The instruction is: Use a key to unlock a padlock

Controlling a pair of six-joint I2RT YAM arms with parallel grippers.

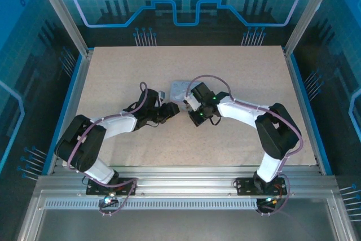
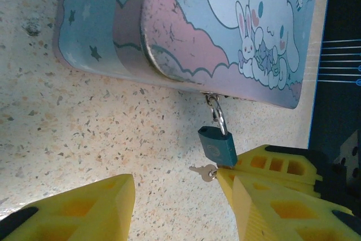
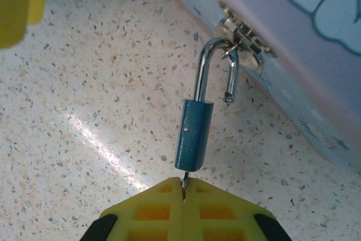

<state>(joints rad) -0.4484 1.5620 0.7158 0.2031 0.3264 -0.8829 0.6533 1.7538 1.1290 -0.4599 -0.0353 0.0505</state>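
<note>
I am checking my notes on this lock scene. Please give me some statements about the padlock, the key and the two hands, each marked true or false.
1. The padlock has its shackle open, with one end free. True.
2. The padlock lies apart from the tin. False: it hangs by the shackle from the clasp of the tin.
3. The right hand is shut on the key, which sits at the bottom of the padlock. True.
4. The left hand grips the padlock. False: its fingers stand apart and hold nothing.
</note>
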